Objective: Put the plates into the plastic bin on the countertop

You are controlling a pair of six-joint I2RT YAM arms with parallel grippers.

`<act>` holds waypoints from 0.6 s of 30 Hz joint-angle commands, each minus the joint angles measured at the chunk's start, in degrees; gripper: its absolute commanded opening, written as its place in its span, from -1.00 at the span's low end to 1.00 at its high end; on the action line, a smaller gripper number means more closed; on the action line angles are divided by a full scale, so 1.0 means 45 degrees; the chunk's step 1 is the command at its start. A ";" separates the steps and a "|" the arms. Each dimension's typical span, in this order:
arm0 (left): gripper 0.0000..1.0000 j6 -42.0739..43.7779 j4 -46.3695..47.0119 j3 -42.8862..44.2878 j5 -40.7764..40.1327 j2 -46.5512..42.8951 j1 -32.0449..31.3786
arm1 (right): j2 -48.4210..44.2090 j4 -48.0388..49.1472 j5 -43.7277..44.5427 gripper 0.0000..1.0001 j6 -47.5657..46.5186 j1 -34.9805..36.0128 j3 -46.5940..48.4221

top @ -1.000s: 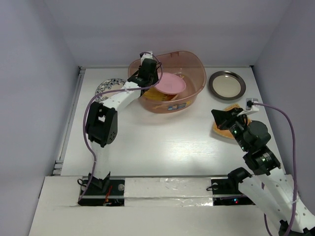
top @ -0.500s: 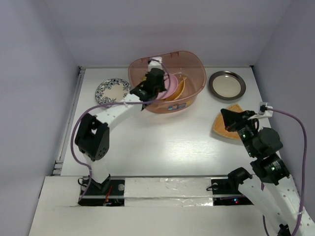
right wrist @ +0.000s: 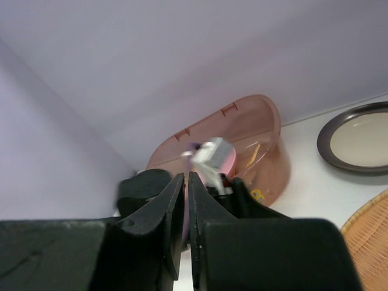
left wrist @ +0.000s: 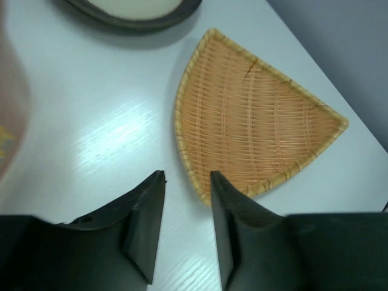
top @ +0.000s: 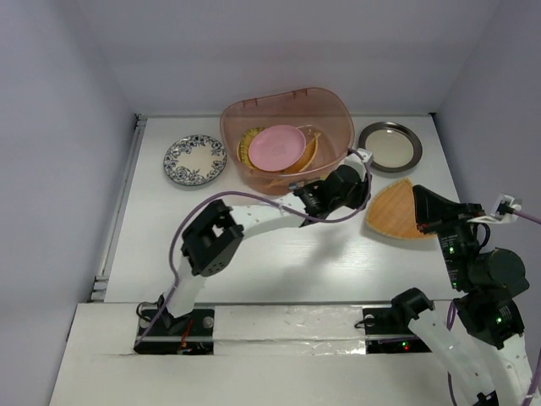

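Note:
The plastic bin (top: 325,118) stands at the back centre with the pink plate (top: 277,145) lying on yellowish dishes inside. The orange fan-shaped plate (top: 390,211) lies on the countertop at the right; it also shows in the left wrist view (left wrist: 254,121). My left gripper (top: 359,196) is open and empty, well above the table, its fingertips (left wrist: 213,182) at the fan plate's left edge. My right gripper (top: 420,199) is shut and empty, raised over the fan plate's right side. The blue-white plate (top: 195,159) lies left of the bin, the dark-rimmed silver plate (top: 390,145) right of it.
White walls enclose the countertop (top: 254,245) at the back and sides. My left arm stretches across the table in front of the bin. In the right wrist view the bin (right wrist: 254,136) and silver plate (right wrist: 357,139) lie ahead.
My left gripper let go of the pink plate in the bin, then swung right to the fan plate. My right gripper drew back to the right, uncovering the fan plate.

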 commanded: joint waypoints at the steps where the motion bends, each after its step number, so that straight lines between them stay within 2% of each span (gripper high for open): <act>1: -0.30 -0.0412 -0.0587 0.1868 0.1344 0.1398 -0.0064 | 0.0025 -0.0397 0.0109 -0.74 -0.0189 0.0100 0.0191; 7: -0.13 -0.1076 -0.1624 0.3705 0.2126 0.3606 -0.0064 | 0.0064 -0.0534 -0.0261 -0.57 -0.0228 0.0100 0.0015; 11: -0.04 -0.1505 -0.1410 0.3844 0.2438 0.4271 0.0073 | 0.0240 -0.0496 -0.0535 -0.53 -0.0268 0.0100 -0.0101; 17: -0.07 -0.2188 -0.1234 0.4156 0.3434 0.5364 0.0073 | 0.0298 -0.0261 -0.0887 -0.53 -0.0131 0.0100 -0.0336; 18: -0.13 -0.2267 -0.1176 0.4195 0.3532 0.5464 0.0073 | 0.0318 -0.0222 -0.0907 -0.53 -0.0111 0.0100 -0.0375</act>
